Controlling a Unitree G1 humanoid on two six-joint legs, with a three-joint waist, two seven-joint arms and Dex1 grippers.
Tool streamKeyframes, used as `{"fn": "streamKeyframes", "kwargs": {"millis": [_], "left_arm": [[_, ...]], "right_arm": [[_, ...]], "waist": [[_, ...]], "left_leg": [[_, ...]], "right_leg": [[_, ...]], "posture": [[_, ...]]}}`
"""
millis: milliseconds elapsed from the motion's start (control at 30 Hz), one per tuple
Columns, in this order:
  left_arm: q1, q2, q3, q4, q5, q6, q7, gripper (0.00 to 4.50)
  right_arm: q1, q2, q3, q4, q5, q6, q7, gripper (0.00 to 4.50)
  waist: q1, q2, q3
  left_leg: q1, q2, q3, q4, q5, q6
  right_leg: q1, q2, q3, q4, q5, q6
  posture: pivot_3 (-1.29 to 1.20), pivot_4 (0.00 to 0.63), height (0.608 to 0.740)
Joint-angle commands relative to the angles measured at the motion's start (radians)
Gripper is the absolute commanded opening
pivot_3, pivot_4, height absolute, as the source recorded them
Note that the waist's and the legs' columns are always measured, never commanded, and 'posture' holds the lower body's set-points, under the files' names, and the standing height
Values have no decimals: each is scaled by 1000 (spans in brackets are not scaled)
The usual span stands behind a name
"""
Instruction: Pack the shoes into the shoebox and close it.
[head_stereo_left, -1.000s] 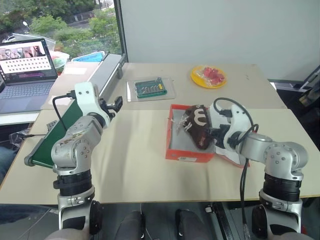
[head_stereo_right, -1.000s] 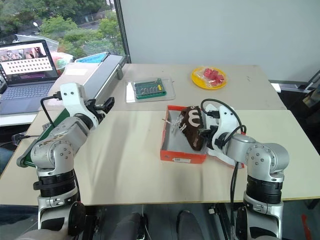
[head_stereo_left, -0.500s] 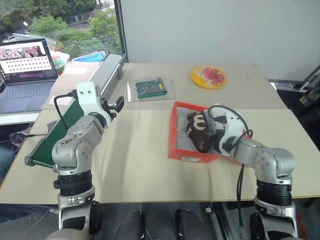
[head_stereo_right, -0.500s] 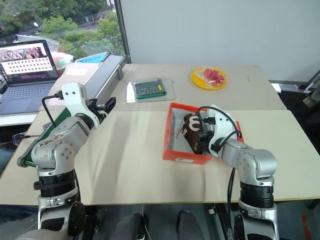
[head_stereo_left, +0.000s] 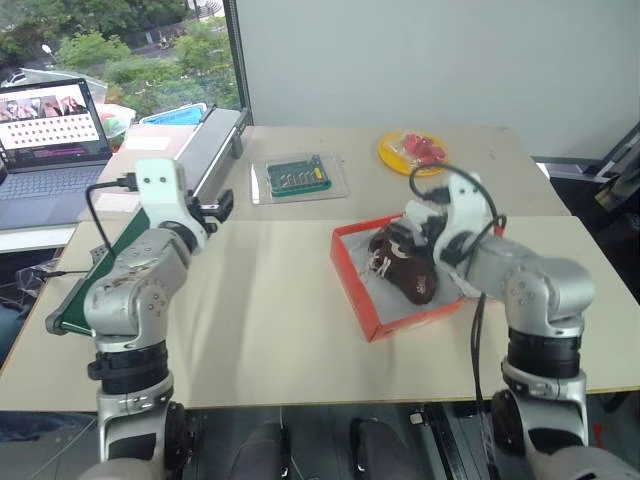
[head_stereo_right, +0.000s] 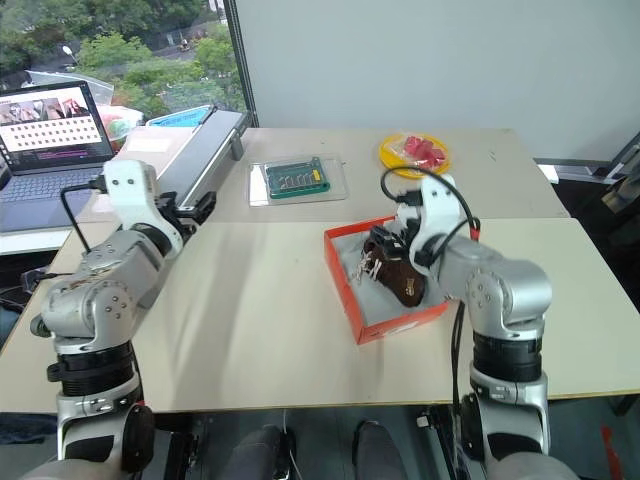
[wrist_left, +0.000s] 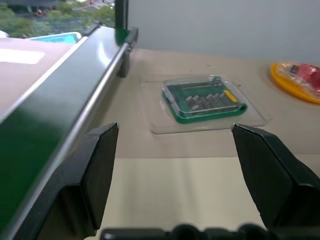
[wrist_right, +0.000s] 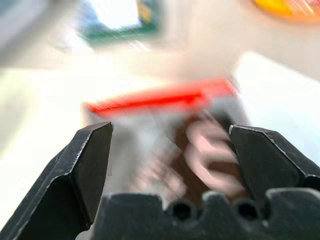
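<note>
The orange-red shoebox (head_stereo_left: 372, 300) lies open on the tabletop (head_stereo_left: 260, 320), turned askew, with the dark brown shoes (head_stereo_left: 405, 268) inside it. The right pincer (wrist_right: 170, 150) hangs just above them, fingers spread wide and empty. The left pincer (wrist_left: 175, 165) is also open, empty, well apart near the conveyor belt (head_stereo_left: 190, 160).

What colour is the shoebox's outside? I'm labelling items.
Orange-red shoebox, white inside; clearest in the right eye view.
</note>
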Motion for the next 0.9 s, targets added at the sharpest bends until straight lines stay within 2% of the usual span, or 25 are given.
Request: {"fn": "streamKeyframes", "kwargs": {"millis": [33,67,167,367,500,667,900], "left_arm": [[25,41,22,-69,13,-4,-13,3861],[35,49,24,-77,14,-5,-15,3861],[82,68,50,-106,15,-7,-20,4474],[208,121,156,-150,20,-38,-51,4474],[265,144,225,-126,19,-91,-84,4474],[323,152,257,-83,29,-159,-124,4474],[338,162,231,-14,56,-199,-146,4474]], "right_arm": [[-43,19,16,-36,62,-63,128,4427],[-45,18,31,-32,62,-90,162,4427],[-35,5,89,-6,35,-174,260,4500],[-3,2,199,95,-52,-374,421,4500],[-7,24,257,186,-125,-484,466,4500],[-16,54,315,266,-206,-566,490,4500],[-24,105,346,314,-257,-611,507,4500]], "waist": [[2,0,0],[4,0,0],[5,0,0],[-1,0,0],[0,0,0],[3,0,0],[4,0,0]], "left_leg": [[0,0,0,0,0,0],[0,0,0,0,0,0],[-1,0,0,0,0,0],[0,0,0,0,0,0],[1,0,1,0,0,0],[1,0,1,0,0,-1],[1,0,1,0,0,-1]], "right_leg": [[0,0,0,0,0,0],[0,-1,0,0,0,0],[0,-1,0,0,0,0],[0,-1,0,0,0,0],[0,-1,0,-1,0,0],[0,-1,0,-1,0,0],[0,-2,0,-1,0,-1]], "posture": [[0,150,740],[0,150,740],[0,150,740],[0,150,740],[0,150,740],[0,150,740],[0,150,740]]}}
